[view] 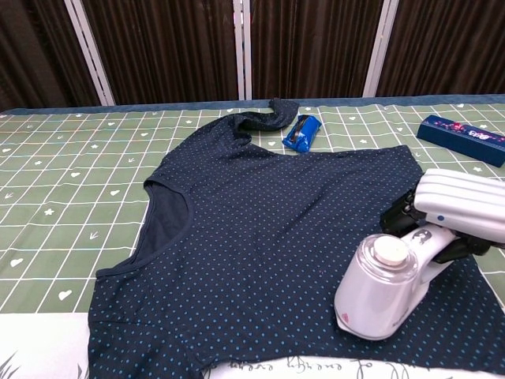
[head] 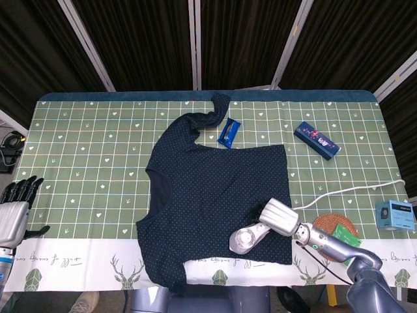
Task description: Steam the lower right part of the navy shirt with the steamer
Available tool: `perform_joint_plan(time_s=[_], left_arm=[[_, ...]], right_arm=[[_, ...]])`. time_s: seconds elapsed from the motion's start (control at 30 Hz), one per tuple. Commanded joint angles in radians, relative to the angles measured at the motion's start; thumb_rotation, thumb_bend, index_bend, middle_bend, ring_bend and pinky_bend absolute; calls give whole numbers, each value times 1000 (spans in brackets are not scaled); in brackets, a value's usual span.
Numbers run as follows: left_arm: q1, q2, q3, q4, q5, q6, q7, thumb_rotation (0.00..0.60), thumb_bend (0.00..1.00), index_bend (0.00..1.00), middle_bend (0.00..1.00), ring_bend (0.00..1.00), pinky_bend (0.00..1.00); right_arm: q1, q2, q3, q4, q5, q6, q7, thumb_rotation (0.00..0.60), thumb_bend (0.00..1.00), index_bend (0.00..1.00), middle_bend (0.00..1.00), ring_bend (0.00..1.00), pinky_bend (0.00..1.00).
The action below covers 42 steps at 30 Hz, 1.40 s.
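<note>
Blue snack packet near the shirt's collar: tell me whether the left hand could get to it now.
Probably not easily: the left hand sits at the table's near-left edge, the blue snack packet lies far across.
</note>
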Motion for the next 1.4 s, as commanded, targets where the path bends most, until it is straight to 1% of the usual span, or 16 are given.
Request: perform_joint_plan(time_s=[0.03, 0.57, 0.87, 1.23, 1.4], left_arm=[[0, -1, 0, 0, 0, -1, 0, 600, 0, 0, 0, 0, 0], [-3, -9, 4, 2, -1, -6, 14, 600, 0, 0, 0, 0, 0], [-5, -13, 6, 3, -2, -7, 20, 600, 0, 0, 0, 0, 0], [-3, -12, 5, 0, 0, -3, 19, 600, 0, 0, 0, 0, 0], [-3, -9, 5, -1, 1, -4, 13, 600, 0, 0, 0, 0, 0]], right_arm=[[-5, 4, 1, 6, 3, -5, 2, 600, 874, 795, 673, 665, 920], [-31, 7, -2, 39, 10, -53, -12, 600, 874, 795, 673, 666, 920], [-56, 19, 32, 60, 53, -91, 1, 600, 862, 796, 672, 665, 920], [-44, 32, 98, 82, 127, -206, -14, 600, 861, 797, 673, 665, 920], [-39, 35, 115, 75, 146, -224, -2, 600, 860, 797, 673, 665, 920]])
